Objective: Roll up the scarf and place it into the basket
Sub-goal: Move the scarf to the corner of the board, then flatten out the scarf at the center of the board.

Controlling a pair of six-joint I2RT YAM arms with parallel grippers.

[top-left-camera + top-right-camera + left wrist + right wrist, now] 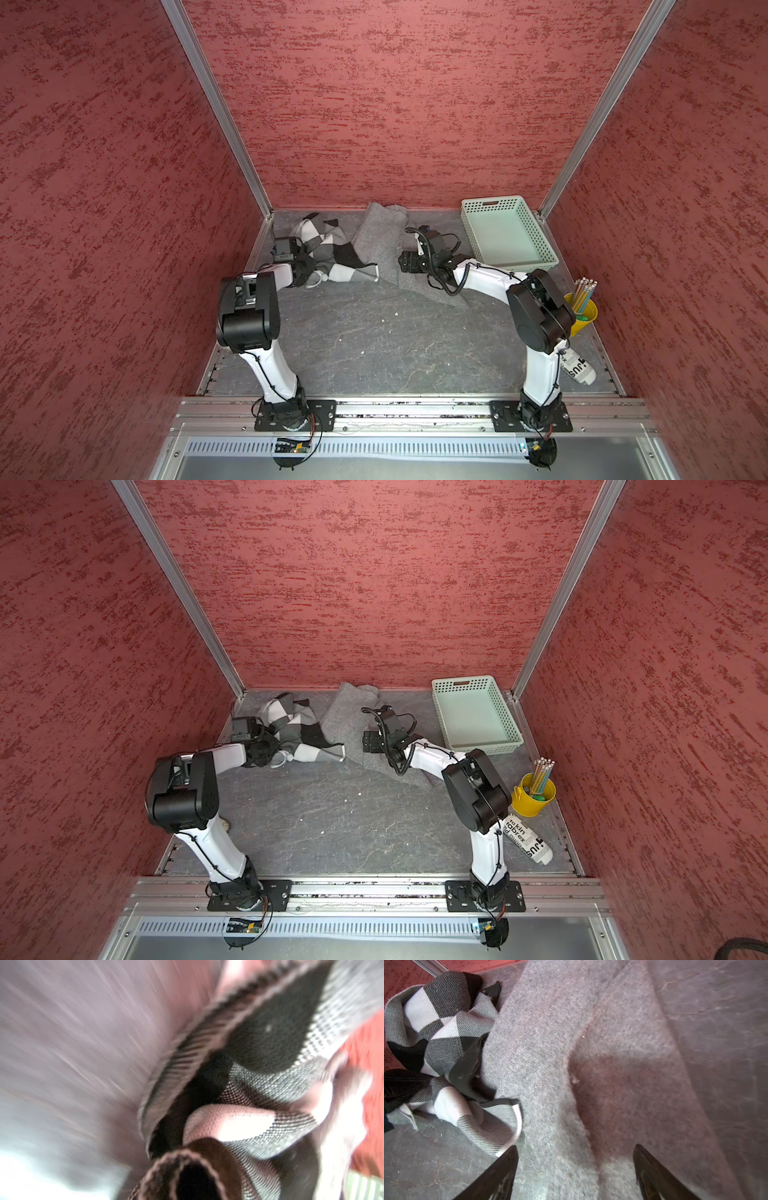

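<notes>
A black, white and grey checked scarf [328, 249] [297, 729] lies crumpled at the back left of the table. My left gripper [305, 270] [266, 752] is buried in its near end. Scarf folds [270, 1084] fill the left wrist view, and no finger stands wide apart there, so the gripper is shut on the scarf. A plain grey knitted cloth [376, 245] [542, 1053] lies beside it. My right gripper [576, 1146] [409, 262] hangs open just above that cloth, holding nothing. The mint-green basket [490, 204] [461, 684] stands empty at the back right.
A yellow cup of pencils [582, 311] [534, 796] stands by the right wall, and a white printed tube [530, 839] lies in front of it. Red walls close in the table on three sides.
</notes>
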